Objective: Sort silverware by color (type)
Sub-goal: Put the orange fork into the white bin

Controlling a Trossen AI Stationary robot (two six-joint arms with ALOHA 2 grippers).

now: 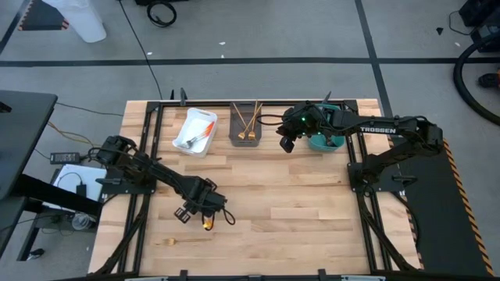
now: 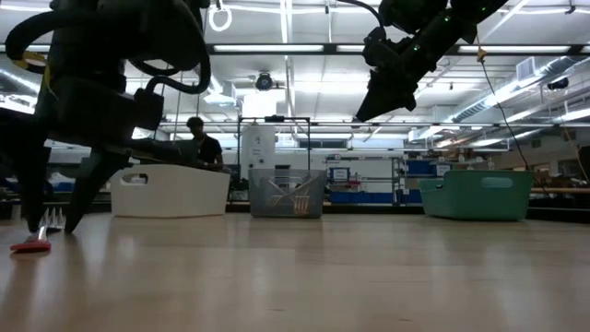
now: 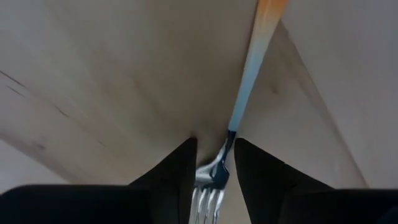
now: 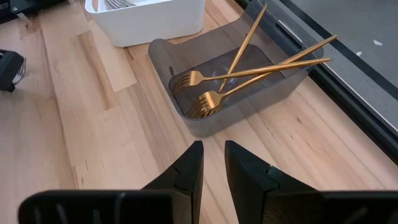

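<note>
Desk [image 1: 266, 203], pale wooden planks, carrying three bins in a row along its far edge and two dark arms. Left arm, reaching from the left side toward the desk's middle front; its gripper [image 1: 205, 215] is down at the surface, fingers [image 3: 177, 174] set narrowly on either side of a fork [image 3: 249, 81] at the neck just above the silver tines, apparently closing on it though firm contact is hard to confirm; the handle runs from blue to orange away from the fingers, sloping down to the wood. Right arm, raised over the far edge; its gripper [image 4: 212, 163] hangs above bare wood just to the right of the grey bin, fingers nearly together with a slim gap and nothing between them, likely waiting or freshly emptied. White bin [image 1: 195, 131], leftmost, holding orange-handled pieces with silver heads. Grey bin [image 4: 236, 81], middle, holding three gold forks [image 4: 249, 71] crossed over one another, so each bin seems reserved for one colour. Teal bin [image 2: 476, 195], rightmost, partly under the right arm; contents not visible. Loose tan utensil [image 1: 186, 240], slim, lying near the front-left of the desk, well apart from the bins and not yet sorted.
</note>
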